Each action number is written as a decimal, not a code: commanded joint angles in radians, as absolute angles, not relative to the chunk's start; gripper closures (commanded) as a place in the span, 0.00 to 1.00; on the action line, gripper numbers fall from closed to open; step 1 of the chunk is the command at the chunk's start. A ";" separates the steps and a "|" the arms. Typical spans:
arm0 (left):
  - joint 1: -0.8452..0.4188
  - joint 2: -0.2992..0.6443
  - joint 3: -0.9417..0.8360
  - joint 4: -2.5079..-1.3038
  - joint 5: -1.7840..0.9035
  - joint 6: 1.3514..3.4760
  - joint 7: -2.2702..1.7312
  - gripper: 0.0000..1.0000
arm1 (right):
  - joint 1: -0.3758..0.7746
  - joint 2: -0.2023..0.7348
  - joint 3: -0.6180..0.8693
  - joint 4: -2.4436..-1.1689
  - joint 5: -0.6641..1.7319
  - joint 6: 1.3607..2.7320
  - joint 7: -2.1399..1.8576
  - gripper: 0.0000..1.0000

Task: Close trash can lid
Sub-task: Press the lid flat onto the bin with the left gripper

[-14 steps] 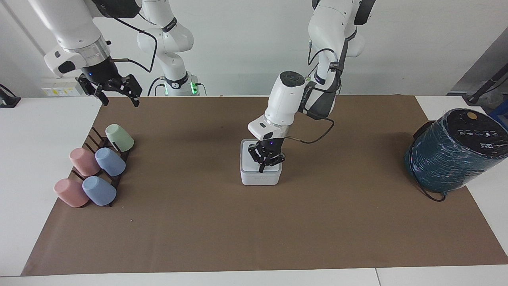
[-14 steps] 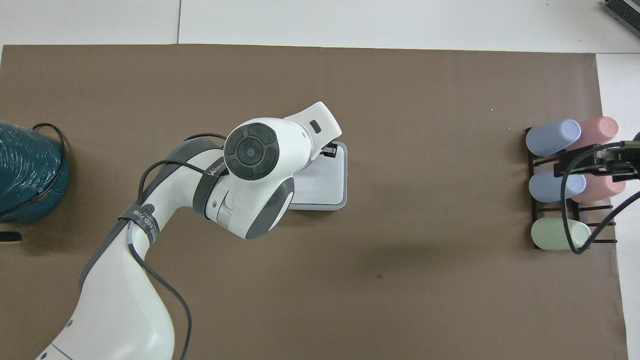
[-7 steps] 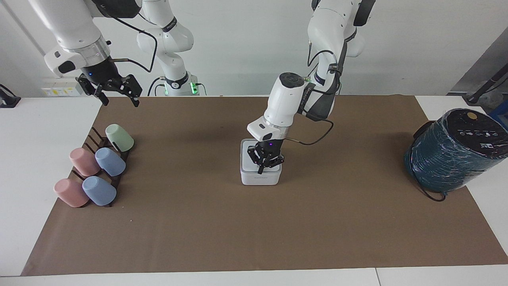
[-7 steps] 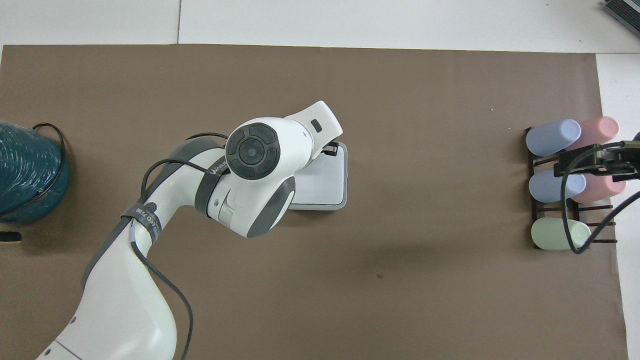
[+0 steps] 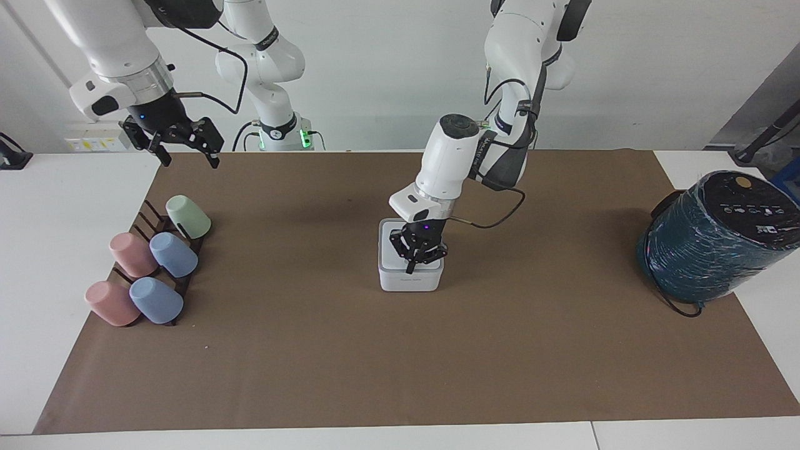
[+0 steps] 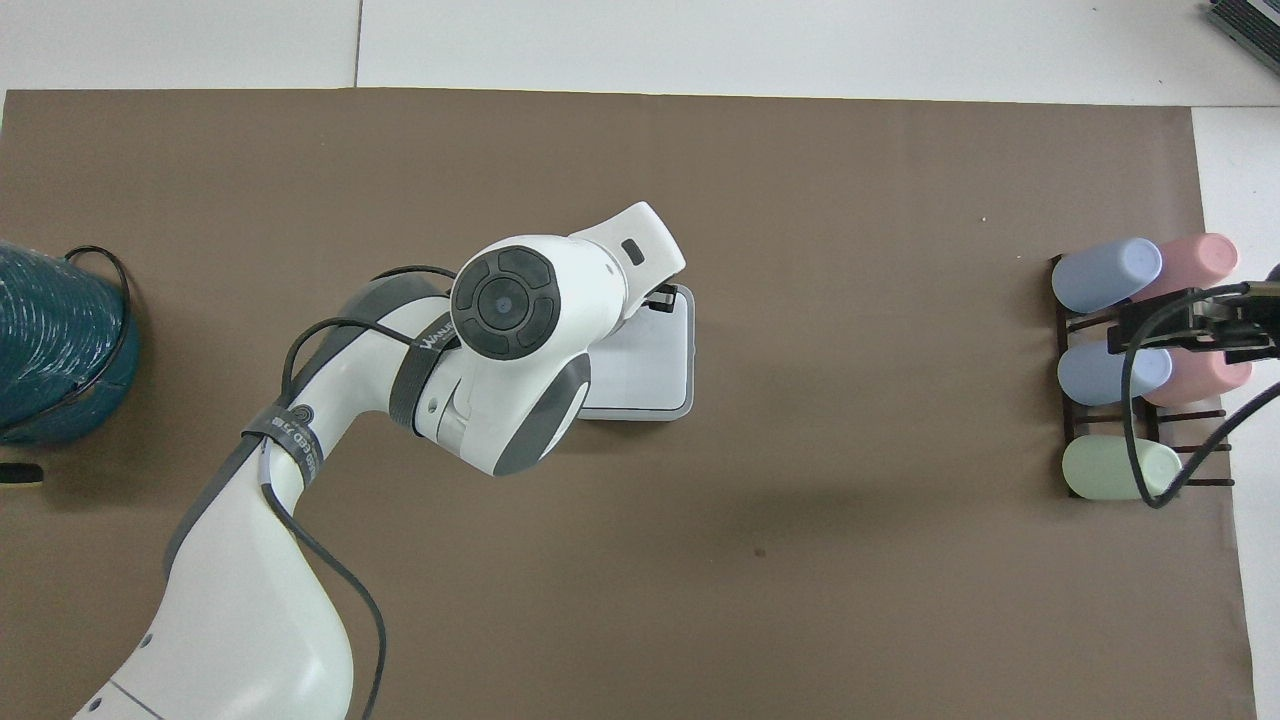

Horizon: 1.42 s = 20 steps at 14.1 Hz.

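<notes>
**Facing view: left gripper down on the lid of the trash can; right arm waiting**

Facing view shows the trash can (image 5: 410, 275) standing upright near the middle of the brown mat (image 5: 400, 350) that covers the bench (image 5: 56, 212). Its lid (image 5: 392, 255) lies flat on the body, level with the grey rim, so the can reads as closed.

The left gripper (image 5: 415, 261) points down at a slant over the lid. Its fingers (image 5: 410, 267) are drawn narrow, nearly together, with nothing between them, and the tips sit at the lid's top surface, toward the edge farther from the robots. Whether they actually press on it cannot be told.

The overhead view confirms the position: the left arm's wrist covers part of the can, leaving one side of the lid (image 6: 660, 350) and the rim exposed.

The right gripper (image 5: 185, 150) hangs in the air over the mat's corner at the right arm's end, above the cup rack (image 5: 164, 253). Its fingers are spread wide and empty; this arm waits.

The rack carries five cups (image 5: 174, 254) lying tilted: one green, two blue, two pink. A teal-wrapped cylinder (image 5: 712, 240) stands at the left arm's end of the bench, well apart from the can.
</notes>
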State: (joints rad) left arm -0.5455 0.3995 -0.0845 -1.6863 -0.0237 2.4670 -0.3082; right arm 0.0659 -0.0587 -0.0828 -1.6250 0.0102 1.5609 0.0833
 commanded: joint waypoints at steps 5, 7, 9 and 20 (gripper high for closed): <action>-0.534 0.390 -0.075 -1.730 -0.008 2.369 -0.307 1.00 | 0.061 -0.081 -0.081 -1.644 0.012 1.549 0.066 0.00; -0.531 0.364 -0.071 -1.729 -0.008 2.323 -0.307 1.00 | 0.061 -0.081 -0.081 -1.644 0.012 1.549 0.066 0.00; -0.523 0.341 -0.067 -1.727 -0.008 2.283 -0.310 1.00 | 0.061 -0.081 -0.081 -1.644 0.012 1.549 0.066 0.00; -0.419 0.198 -0.060 -1.715 -0.008 2.019 -0.304 0.00 | 0.061 -0.081 -0.081 -1.644 0.012 1.549 0.066 0.00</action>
